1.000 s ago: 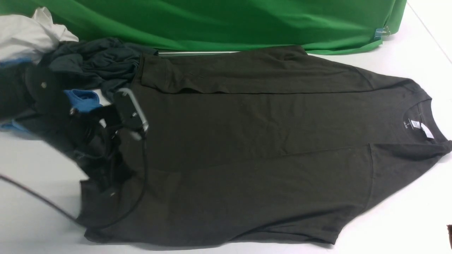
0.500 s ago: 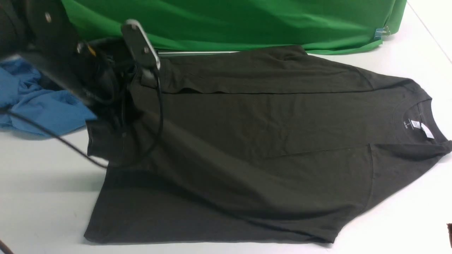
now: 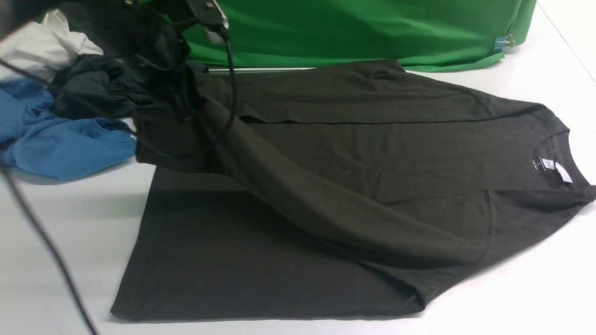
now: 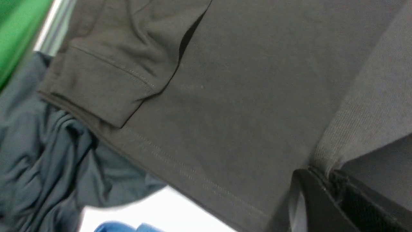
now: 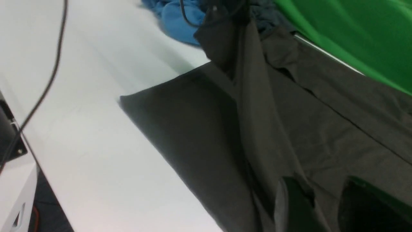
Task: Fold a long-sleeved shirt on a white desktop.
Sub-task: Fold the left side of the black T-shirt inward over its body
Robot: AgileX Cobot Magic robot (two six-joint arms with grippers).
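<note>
The long-sleeved shirt (image 3: 354,153) lies flat on the white desktop (image 3: 60,242), with its neck to the right. It is soft, dark knit cloth. Small white labels (image 3: 547,164) sit inside the collar, but the writing is too tiny to read. The left gripper (image 4: 322,172) pinches one sleeve and holds it up. The right gripper (image 5: 322,190) has its fingers apart.

The front view looks forward and down over the whole long-sleeved shirt (image 3: 354,186) on the counter (image 3: 535,288). The left wrist view sits close above the shirt's hem end; the right wrist view faces that same end from farther off.
</note>
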